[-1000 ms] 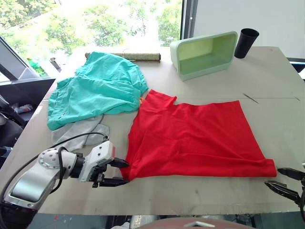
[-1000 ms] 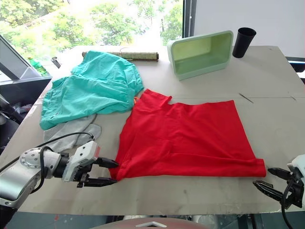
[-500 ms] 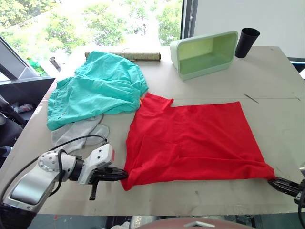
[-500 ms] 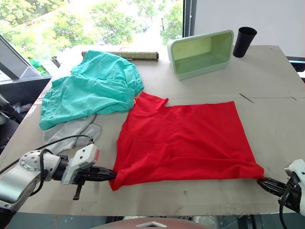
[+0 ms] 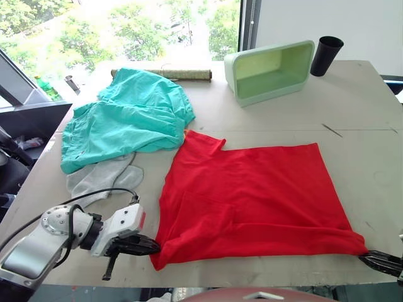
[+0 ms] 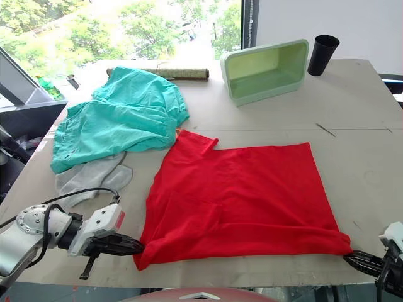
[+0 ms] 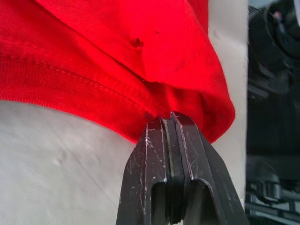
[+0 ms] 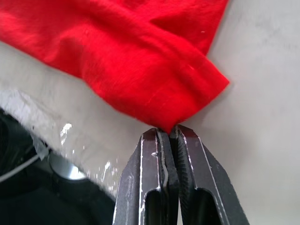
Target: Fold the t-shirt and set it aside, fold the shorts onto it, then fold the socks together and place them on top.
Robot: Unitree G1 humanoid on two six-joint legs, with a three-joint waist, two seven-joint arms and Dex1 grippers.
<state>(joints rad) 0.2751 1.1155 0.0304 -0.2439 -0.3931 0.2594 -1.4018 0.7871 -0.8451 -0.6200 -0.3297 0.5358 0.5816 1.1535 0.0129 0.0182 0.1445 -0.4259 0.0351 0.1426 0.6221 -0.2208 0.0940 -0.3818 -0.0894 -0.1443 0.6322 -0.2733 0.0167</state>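
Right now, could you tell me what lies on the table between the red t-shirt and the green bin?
Nothing: in the left eye view, bare table separates the t-shirt from the green bin.

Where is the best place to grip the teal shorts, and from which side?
Probably the shorts at their near edge beside the socks, coming from the robot's side: there the fabric lies thin and flat, while the middle is bunched.
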